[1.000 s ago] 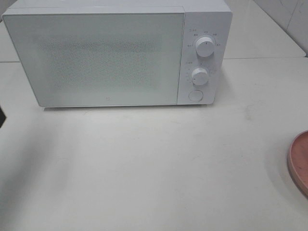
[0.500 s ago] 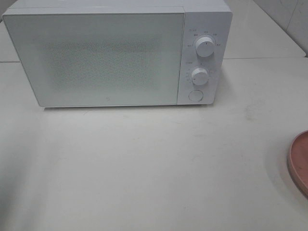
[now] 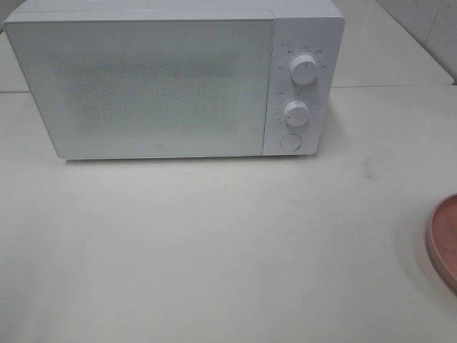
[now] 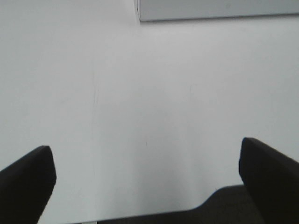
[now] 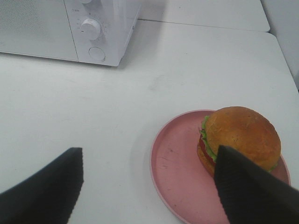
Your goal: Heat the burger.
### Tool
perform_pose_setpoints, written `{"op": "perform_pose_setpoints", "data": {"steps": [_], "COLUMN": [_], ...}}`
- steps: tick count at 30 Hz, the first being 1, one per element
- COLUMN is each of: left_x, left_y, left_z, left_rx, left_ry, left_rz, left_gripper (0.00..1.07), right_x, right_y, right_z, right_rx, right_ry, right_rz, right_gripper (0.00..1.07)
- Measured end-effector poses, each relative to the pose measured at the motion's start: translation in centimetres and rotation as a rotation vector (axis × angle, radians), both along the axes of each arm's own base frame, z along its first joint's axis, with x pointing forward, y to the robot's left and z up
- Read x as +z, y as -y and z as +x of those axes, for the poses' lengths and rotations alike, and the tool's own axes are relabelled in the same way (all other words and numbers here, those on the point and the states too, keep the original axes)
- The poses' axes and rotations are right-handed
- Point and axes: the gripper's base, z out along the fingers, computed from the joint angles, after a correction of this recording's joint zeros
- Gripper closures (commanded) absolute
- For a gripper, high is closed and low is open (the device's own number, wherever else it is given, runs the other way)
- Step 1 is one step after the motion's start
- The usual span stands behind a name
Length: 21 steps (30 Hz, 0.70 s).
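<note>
The scene is viewed from above and in front by the exterior high camera, angled down at the microwave, which fills the upper part of the frame, with the white table spread below and a sliver of the pink plate cut by the right edge. The table is looked down on from close by the left wrist camera, and only a strip of the microwave's base is caught at the top. A higher, wider view is given by the right wrist camera: the microwave's control panel is seen at upper left, and the plate at lower right. The microwave and table are shared by all three views.
</note>
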Motion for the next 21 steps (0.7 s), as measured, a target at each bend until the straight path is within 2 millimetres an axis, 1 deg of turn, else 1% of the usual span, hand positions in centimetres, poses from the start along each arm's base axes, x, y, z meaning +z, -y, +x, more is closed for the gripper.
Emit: {"op": "perform_pose_setpoints", "data": {"steps": [1,2,4,5,6,7,21], "left_x": [0.1,0.1,0.2,0.2,0.2,0.2,0.1], "left_y": [0.1,0.1,0.2,0.2,0.2,0.2,0.2], "left_z": [-1.2,-1.2,-2.5,-2.5,-3.2,-3.4,-3.5], "left_rx": [0.000,0.000,0.001,0.001,0.003,0.004,0.009], "left_ry": [0.073,0.073,0.159,0.159,0.201,0.214,0.219], "left_rz": [0.006,0.006,0.015,0.015,0.023,0.026,0.035], "left_gripper": [0.06,0.06,0.06,0.06,0.06,0.06,0.06], "right_x": [0.0,0.0,0.0,0.0,0.0,0.0,0.0], "right_y": [0.0,0.0,0.0,0.0,0.0,0.0,0.0], "right_z": [0.0,0.0,0.0,0.0,0.0,0.0,0.0], "right_rx": [0.000,0.000,0.000,0.000,0.000,0.000,0.000], "right_ry": [0.000,0.000,0.000,0.000,0.000,0.000,0.000], "right_rz": [0.000,0.000,0.000,0.000,0.000,0.000,0.000], "right_gripper": [0.32,0.32,0.32,0.32,0.32,0.32,0.32]}}
